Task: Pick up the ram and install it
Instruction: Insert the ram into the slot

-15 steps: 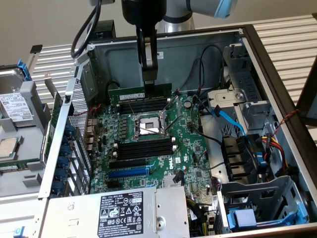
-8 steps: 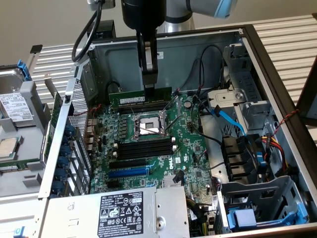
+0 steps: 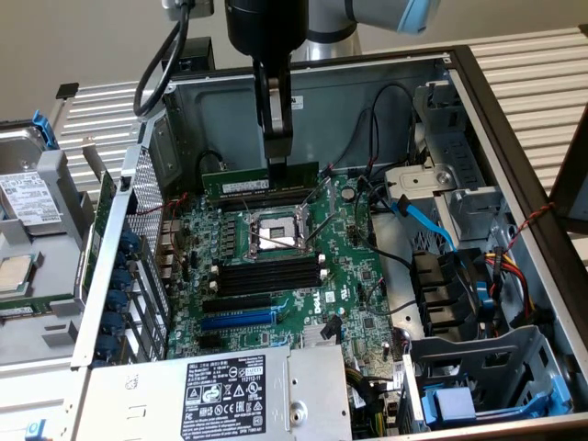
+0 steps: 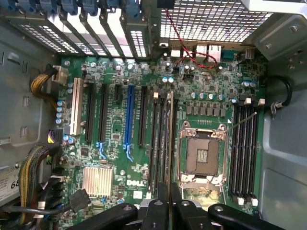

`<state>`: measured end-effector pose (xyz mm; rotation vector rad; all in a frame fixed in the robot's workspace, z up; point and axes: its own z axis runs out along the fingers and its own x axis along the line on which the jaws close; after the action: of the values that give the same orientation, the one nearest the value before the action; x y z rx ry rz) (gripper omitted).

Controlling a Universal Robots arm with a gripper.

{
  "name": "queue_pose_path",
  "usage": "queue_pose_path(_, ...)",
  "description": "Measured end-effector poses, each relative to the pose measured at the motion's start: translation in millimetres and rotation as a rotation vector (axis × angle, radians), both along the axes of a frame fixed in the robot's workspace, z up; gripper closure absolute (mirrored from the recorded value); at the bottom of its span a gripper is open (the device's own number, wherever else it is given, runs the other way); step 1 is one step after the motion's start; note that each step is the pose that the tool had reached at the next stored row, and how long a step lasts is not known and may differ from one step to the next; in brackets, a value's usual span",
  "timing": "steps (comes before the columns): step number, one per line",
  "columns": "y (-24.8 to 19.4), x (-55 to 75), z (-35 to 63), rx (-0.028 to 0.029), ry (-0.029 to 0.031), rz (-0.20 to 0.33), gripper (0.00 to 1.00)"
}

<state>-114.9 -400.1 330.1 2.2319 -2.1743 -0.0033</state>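
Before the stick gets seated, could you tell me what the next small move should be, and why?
Probably ease straight down, slowly. The gripper is shut on the ram, which hangs level just above the black slots beside the CPU socket; in the wrist view its edge looks parallel to them. Whether it touches them I cannot tell.

Motherboard (image 4: 115, 158): white "DELL" logo (image 4: 133, 182) printed beside the finned heatsink (image 4: 97, 181).
Power supply (image 3: 312, 381): black label (image 3: 225, 397) carries white fine print and certification marks, some legible, such as "CE".
Ram (image 3: 230, 176): small white label (image 3: 246, 186), text illegible.
Sticker (image 4: 5, 184) at the case edge: digits "68" readable, remainder cut off.
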Motion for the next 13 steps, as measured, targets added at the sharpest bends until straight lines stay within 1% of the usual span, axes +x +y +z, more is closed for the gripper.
queue_pose_path(1, -0.1, 0.0, -0.9, 0.0003, -0.0002, 0.0, 0.87)
queue_pose_path(4, -0.1, -0.6, -5.6, 0.0, -0.0046, 0.0, 0.87)
queue_pose_path(9, -0.6, -1.4, -14.9, 0.0001, -0.0093, -0.003, 0.87)
queue_pose_path(13, -3.0, -1.4, -21.9, -0.0001, -0.0101, -0.021, 0.87)
